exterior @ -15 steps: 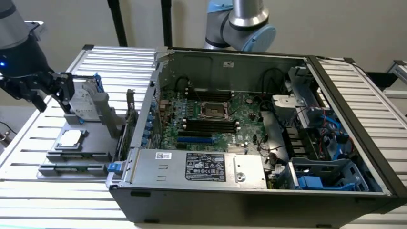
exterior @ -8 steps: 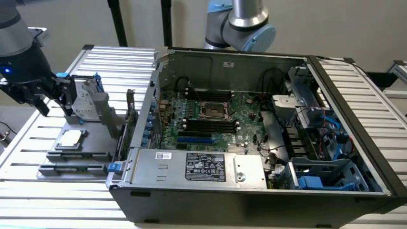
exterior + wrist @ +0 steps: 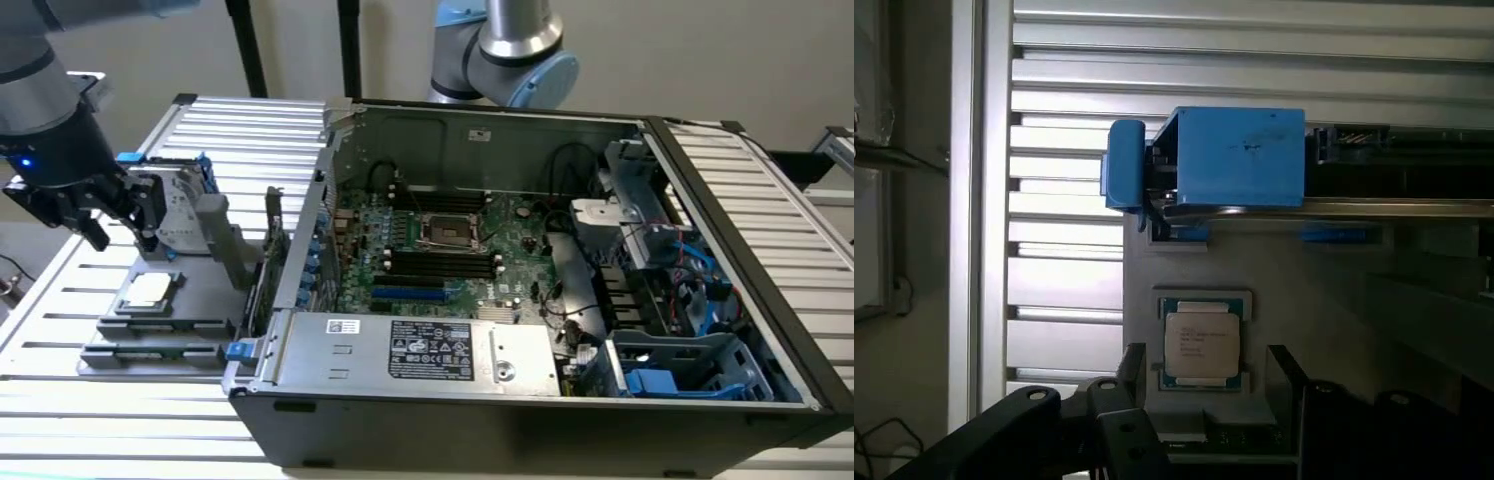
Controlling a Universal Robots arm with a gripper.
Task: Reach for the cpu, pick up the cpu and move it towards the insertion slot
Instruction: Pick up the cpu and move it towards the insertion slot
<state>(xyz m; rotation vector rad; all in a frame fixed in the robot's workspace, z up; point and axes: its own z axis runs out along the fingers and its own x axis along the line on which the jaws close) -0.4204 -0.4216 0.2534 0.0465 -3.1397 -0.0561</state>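
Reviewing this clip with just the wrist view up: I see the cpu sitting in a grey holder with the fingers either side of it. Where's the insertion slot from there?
Observer: The insertion slot sits on the green board inside the open computer case, to the exterior view's right of the cpu.
Operator: Is the gripper down on the chip?
Observer: No. The gripper hangs above the holder, open and holding nothing, next to an upright hard drive.
Operator: Anything sitting in the slot?
Observer: Its centre looks dark and bare inside the metal frame.
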